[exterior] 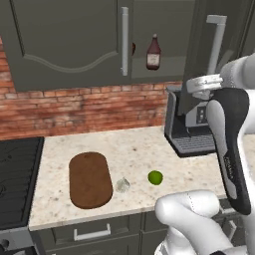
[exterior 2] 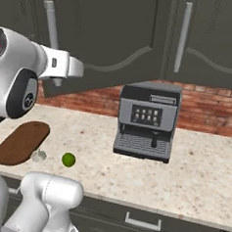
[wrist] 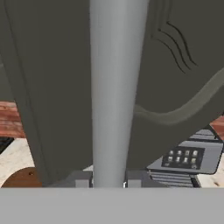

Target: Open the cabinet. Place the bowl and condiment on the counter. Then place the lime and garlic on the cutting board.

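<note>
The cabinet's right door (exterior 2: 103, 38) stands swung partly open. My gripper (wrist: 108, 180) is shut on its long silver handle (wrist: 113, 87), low on the bar; it also appears as the gripper (exterior: 209, 78) and the gripper (exterior 2: 56, 77). Inside the cabinet stands the condiment (exterior: 153, 52), and a reddish sliver of the bowl (exterior: 133, 48) peeks past the closed left door (exterior: 64, 40). On the counter (exterior: 134, 147) lie the lime (exterior: 155, 177) and the garlic (exterior: 123, 185), just right of the cutting board (exterior: 89, 179). From the other side, the lime (exterior 2: 69, 159), the garlic (exterior 2: 38, 155) and the cutting board (exterior 2: 22, 142) sit at the left.
A coffee machine (exterior: 187, 129) stands at the back of the counter under the open door, also seen as the coffee machine (exterior 2: 147, 121). A black stove top (exterior: 15, 174) borders the counter on the left. Drawer fronts with short handles (exterior: 92, 232) run below.
</note>
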Motion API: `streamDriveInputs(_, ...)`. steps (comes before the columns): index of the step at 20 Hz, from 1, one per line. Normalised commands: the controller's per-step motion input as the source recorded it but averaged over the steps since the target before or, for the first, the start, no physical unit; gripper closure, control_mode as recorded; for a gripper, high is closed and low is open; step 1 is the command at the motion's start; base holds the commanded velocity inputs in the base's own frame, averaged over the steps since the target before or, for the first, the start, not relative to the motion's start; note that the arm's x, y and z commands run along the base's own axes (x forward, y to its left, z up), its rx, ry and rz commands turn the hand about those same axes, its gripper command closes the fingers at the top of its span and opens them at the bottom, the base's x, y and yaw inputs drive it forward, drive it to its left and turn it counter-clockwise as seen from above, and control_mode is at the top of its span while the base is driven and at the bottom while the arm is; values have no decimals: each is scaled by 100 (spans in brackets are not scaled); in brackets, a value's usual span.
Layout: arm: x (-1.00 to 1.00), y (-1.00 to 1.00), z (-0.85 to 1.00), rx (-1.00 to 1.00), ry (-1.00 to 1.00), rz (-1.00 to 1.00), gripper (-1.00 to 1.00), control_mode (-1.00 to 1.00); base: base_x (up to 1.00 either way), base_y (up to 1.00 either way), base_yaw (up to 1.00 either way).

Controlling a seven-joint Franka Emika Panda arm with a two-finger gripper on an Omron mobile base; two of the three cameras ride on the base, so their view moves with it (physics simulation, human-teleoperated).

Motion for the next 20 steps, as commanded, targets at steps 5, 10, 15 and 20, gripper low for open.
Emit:
streamDriveInputs(5,-94,24,12,-6,-8,6,-100,-100,0,0,0)
streamDriveInputs(10,-87,96,53,-48,-19,7,-100,-100,0,0,0)
streamDriveInputs(15,52,94,13,-53,2,2,-100,-100,0,0,0)
streamDriveInputs(20,100,18,0,-34,17,0,-100,-100,0,0,0)
